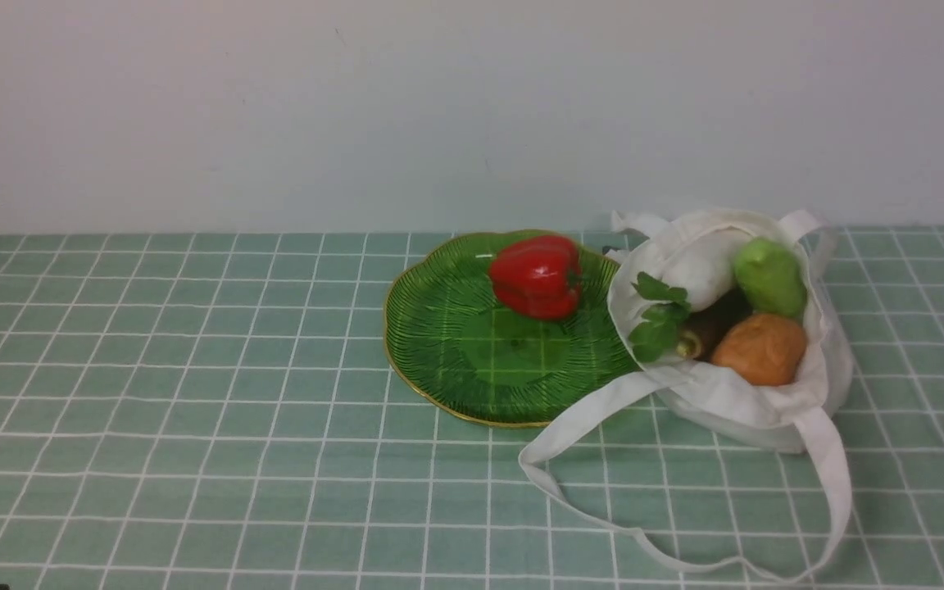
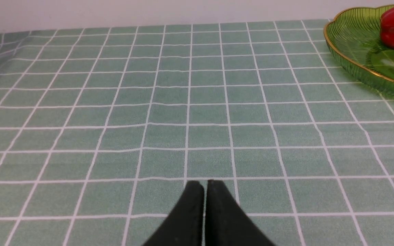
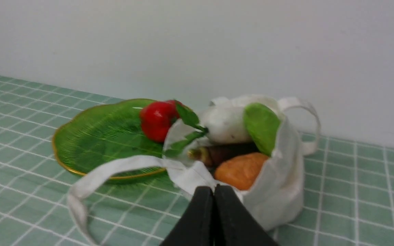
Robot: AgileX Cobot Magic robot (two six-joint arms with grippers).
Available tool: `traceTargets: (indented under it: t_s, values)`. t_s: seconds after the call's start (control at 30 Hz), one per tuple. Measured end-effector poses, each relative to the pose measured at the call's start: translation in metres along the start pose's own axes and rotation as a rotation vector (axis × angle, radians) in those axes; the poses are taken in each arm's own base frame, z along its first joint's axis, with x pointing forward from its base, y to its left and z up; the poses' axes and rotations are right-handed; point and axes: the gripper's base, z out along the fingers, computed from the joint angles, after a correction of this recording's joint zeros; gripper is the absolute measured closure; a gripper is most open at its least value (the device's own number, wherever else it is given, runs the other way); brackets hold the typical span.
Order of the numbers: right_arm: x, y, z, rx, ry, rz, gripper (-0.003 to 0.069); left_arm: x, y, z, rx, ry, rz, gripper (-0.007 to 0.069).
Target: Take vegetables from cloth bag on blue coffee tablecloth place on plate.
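Veggies are mostly in the white cloth bag: white radish, light green pepper, orange-brown potato, leafy greens. Red bell pepper is on the green glass plate. Both the left gripper and right gripper have their fingers together, nothing held. My worry: the bag's soft rim overlaps the plate, so a pinch that catches fabric or the loose strap could drag everything. Round potato might squirt out too, if gripped off-center.

the red pepper lay on the green plate; the white bag, just beside it, held the potato, radish and green pepper.
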Motion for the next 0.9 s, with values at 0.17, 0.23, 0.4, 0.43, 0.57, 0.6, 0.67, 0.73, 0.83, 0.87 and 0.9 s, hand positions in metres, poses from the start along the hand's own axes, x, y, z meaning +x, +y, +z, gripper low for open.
traceTargets:
  t_s: [0.17,0.23,0.4,0.43,0.57,0.6,0.67,0.73,0.83,0.87,0.9]
  values:
    - [0.026,-0.006,0.003,0.148,0.040,0.035,0.0673,0.000,0.000,0.000,0.000,0.000,0.000,0.0632]
    - [0.039,-0.008,0.007,0.193,0.061,0.044,0.0673,0.000,0.000,0.000,0.000,0.000,0.000,0.0632]
    - [0.054,-0.008,0.011,0.197,0.085,0.048,0.0673,0.000,0.000,0.000,0.000,0.000,0.000,0.0632]
    - [0.054,-0.008,0.012,0.194,0.078,0.047,0.0673,0.000,0.000,0.000,0.000,0.000,0.000,0.0632]
    - [0.054,-0.006,0.012,0.171,0.071,0.048,0.0673,0.000,0.000,0.000,0.000,0.000,0.000,0.0632]
    - [0.053,-0.006,0.012,0.165,0.071,0.048,0.0673,0.000,0.000,0.000,0.000,0.000,0.000,0.0632]
    - [0.053,-0.006,0.012,0.158,0.071,0.047,0.0673,0.000,0.000,0.000,0.000,0.000,0.000,0.0632]
    - [0.053,-0.005,0.012,0.148,0.070,0.046,0.0673,0.000,0.000,0.000,0.001,0.000,0.000,0.0632]
    - [0.053,-0.004,0.012,0.132,0.069,0.044,0.0673,0.000,0.000,0.000,0.001,0.000,0.000,0.0632]
    - [0.053,-0.004,0.012,0.132,0.069,0.043,0.0673,0.000,0.000,0.000,0.001,0.000,0.000,0.0632]
    - [0.053,-0.004,0.012,0.132,0.069,0.043,0.0673,0.000,0.000,0.000,0.001,0.000,0.000,0.0632]
